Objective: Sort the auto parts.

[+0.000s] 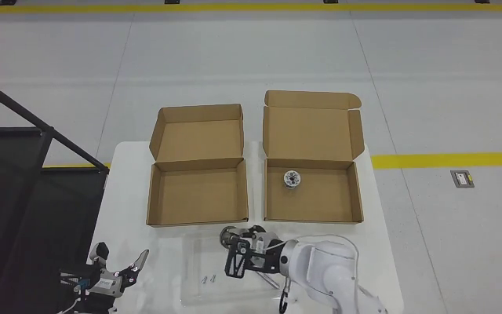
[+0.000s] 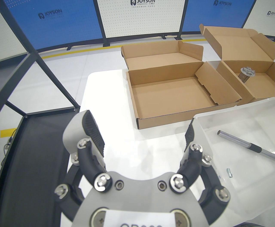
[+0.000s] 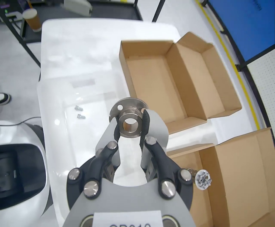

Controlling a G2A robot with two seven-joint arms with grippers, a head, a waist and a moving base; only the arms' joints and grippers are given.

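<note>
Over the clear tray, right gripper with jaws clamped on a flanged metal bushing. At the tabletop's near left edge, left gripper with jaws spread wide. Inside the right cardboard box, one round metal part.

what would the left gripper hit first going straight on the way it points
Probably nothing on the table, as it would pass over the left cardboard box. The left gripper angles up somewhat, away from the table.

A black metal rack stands left of the white table. A paper cup stands on it. A yellow floor line runs off to the right.
</note>
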